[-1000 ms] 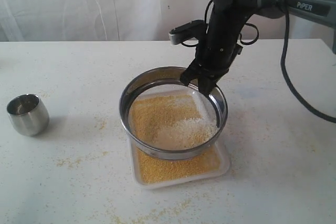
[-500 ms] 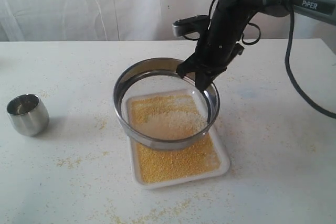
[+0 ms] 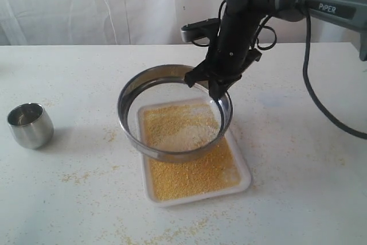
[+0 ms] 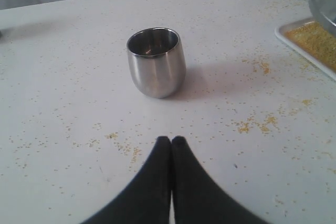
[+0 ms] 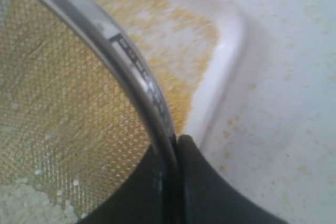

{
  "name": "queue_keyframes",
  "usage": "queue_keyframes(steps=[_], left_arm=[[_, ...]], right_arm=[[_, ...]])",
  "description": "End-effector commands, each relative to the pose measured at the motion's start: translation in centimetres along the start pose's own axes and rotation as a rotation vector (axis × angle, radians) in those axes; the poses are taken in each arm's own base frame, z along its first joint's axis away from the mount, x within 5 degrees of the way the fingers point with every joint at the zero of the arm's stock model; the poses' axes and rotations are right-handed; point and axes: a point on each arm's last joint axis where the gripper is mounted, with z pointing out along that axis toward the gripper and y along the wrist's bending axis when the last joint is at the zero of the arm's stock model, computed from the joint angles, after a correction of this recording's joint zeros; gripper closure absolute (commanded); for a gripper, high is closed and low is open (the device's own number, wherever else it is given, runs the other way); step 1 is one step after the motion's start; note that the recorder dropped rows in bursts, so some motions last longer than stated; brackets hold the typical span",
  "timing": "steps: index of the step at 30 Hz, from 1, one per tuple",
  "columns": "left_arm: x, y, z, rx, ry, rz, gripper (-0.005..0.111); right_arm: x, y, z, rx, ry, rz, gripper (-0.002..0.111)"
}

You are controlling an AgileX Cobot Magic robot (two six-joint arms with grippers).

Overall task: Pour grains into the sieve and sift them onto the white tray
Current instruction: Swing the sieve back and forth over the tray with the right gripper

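Note:
My right gripper (image 3: pixel 216 87) (image 5: pixel 173 142) is shut on the far right rim of the sieve (image 3: pixel 131 93) (image 5: pixel 113 43) and holds it tilted above the white tray (image 3: pixel 248 182) (image 5: pixel 227 61). Whitish grains (image 3: pixel 186 137) (image 5: pixel 23 205) lie on the mesh. Yellow grains (image 3: pixel 195 176) (image 5: pixel 173 61) cover the tray floor beneath. My left gripper (image 4: pixel 171 140) hovers shut and empty over the table, apart from the steel cup (image 4: pixel 156 62) (image 3: pixel 30 125), which stands upright at the left.
Stray yellow specks (image 3: pixel 86 174) (image 4: pixel 254 125) dot the white table around the tray and cup. A black cable (image 3: pixel 312 87) hangs from the right arm at the right. A white curtain backs the table.
The right gripper has carried the sieve to the left and slightly up over the tray. The heap of whitish grains in the sieve looks smaller and more yellow grains show on the tray.

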Motion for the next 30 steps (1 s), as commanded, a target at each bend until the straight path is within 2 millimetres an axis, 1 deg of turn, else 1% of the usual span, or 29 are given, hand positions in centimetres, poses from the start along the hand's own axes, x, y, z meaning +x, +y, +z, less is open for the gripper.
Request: queue_keyframes(steps=[1, 2, 3, 4, 5, 6, 7, 8, 9, 10, 11, 12, 13, 14, 16, 17, 18, 19, 20, 21, 22, 23, 24, 25, 26, 27, 28, 29, 30], left_arm=[[0.1, 0.0, 0.0, 0.002, -0.003, -0.012, 0.107], [0.1, 0.0, 0.0, 0.002, -0.003, -0.012, 0.107], [0.1, 0.0, 0.0, 0.002, -0.003, -0.012, 0.107], [0.1, 0.0, 0.0, 0.002, -0.003, -0.012, 0.107], [0.1, 0.0, 0.0, 0.002, -0.003, -0.012, 0.107], [0.1, 0.0, 0.0, 0.002, -0.003, -0.012, 0.107], [0.1, 0.0, 0.0, 0.002, -0.003, -0.012, 0.107], [0.1, 0.0, 0.0, 0.002, -0.003, -0.012, 0.107], [0.1, 0.0, 0.0, 0.002, -0.003, -0.012, 0.107], [0.1, 0.0, 0.0, 0.002, -0.003, -0.012, 0.107], [0.1, 0.0, 0.0, 0.002, -0.003, -0.012, 0.107], [0.1, 0.0, 0.0, 0.002, -0.003, -0.012, 0.107], [0.1, 0.0, 0.0, 0.002, -0.003, -0.012, 0.107], [0.1, 0.0, 0.0, 0.002, -0.003, -0.012, 0.107], [0.1, 0.0, 0.0, 0.002, -0.003, -0.012, 0.107], [0.1, 0.0, 0.0, 0.002, -0.003, -0.012, 0.107], [0.1, 0.0, 0.0, 0.002, -0.003, -0.012, 0.107], [0.1, 0.0, 0.0, 0.002, -0.003, -0.012, 0.107], [0.1, 0.0, 0.0, 0.002, -0.003, -0.012, 0.107], [0.1, 0.0, 0.0, 0.002, -0.003, -0.012, 0.107], [0.1, 0.0, 0.0, 0.002, -0.003, -0.012, 0.107], [0.1, 0.0, 0.0, 0.002, -0.003, -0.012, 0.107], [0.1, 0.0, 0.0, 0.002, -0.003, -0.012, 0.107], [0.1, 0.0, 0.0, 0.002, -0.003, -0.012, 0.107], [0.1, 0.0, 0.0, 0.002, -0.003, -0.012, 0.107], [0.1, 0.0, 0.0, 0.002, -0.003, -0.012, 0.107], [0.1, 0.0, 0.0, 0.002, -0.003, -0.012, 0.107], [0.1, 0.0, 0.0, 0.002, -0.003, -0.012, 0.107], [0.1, 0.0, 0.0, 0.002, -0.003, -0.012, 0.107]], right_arm=[[0.4, 0.4, -1.3, -0.129, 0.011, -0.085, 0.108], [0.3, 0.9, -1.3, -0.170, -0.009, -0.179, 0.108], [0.3, 1.0, -1.3, -0.166, -0.012, -0.235, 0.108], [0.4, 0.6, -1.2, -0.123, 0.006, -0.217, 0.108], [0.1, -0.3, -1.2, -0.040, -0.017, -0.120, 0.108], [-0.1, -0.9, -1.2, 0.015, -0.036, 0.014, 0.108], [-0.1, -1.1, -1.2, 0.040, -0.046, 0.137, 0.108], [0.0, -1.0, -1.2, 0.015, -0.034, 0.150, 0.108], [0.1, -0.2, -1.2, -0.056, -0.010, 0.083, 0.108], [0.3, 1.0, -1.3, -0.154, 0.007, -0.047, 0.108], [0.1, 1.7, -1.4, -0.203, -0.019, -0.174, 0.108], [0.1, 1.9, -1.3, -0.201, -0.025, -0.247, 0.108], [0.2, 1.5, -1.3, -0.160, -0.008, -0.243, 0.108], [-0.1, 0.6, -1.2, -0.065, -0.027, -0.167, 0.108], [-0.4, -1.1, -1.2, 0.082, -0.066, 0.133, 0.108], [-0.3, -1.1, -1.2, 0.076, -0.060, 0.203, 0.108], [-0.1, -0.4, -1.2, -0.001, -0.035, 0.156, 0.108], [0.3, 0.9, -1.2, -0.124, 0.011, 0.006, 0.108], [0.1, 2.0, -1.3, -0.207, -0.016, -0.151, 0.108], [0.1, 2.5, -1.3, -0.219, -0.027, -0.234, 0.108], [0.2, 1.9, -1.2, -0.159, -0.004, -0.233, 0.108], [0.0, 0.8, -1.2, -0.036, -0.005, -0.115, 0.108], [-0.2, -0.3, -1.3, 0.063, -0.029, 0.089, 0.108], [-0.2, -1.1, -1.3, 0.128, -0.044, 0.247, 0.108], [-0.1, -0.7, -1.3, 0.081, -0.032, 0.214, 0.108], [0.1, 0.5, -1.3, -0.032, 0.010, 0.051, 0.108], [0.1, 1.9, -1.4, -0.152, 0.004, -0.067, 0.108], [0.0, 2.6, -1.4, -0.200, -0.019, -0.180, 0.108], [0.0, 2.5, -1.4, -0.166, -0.012, -0.243, 0.108]])
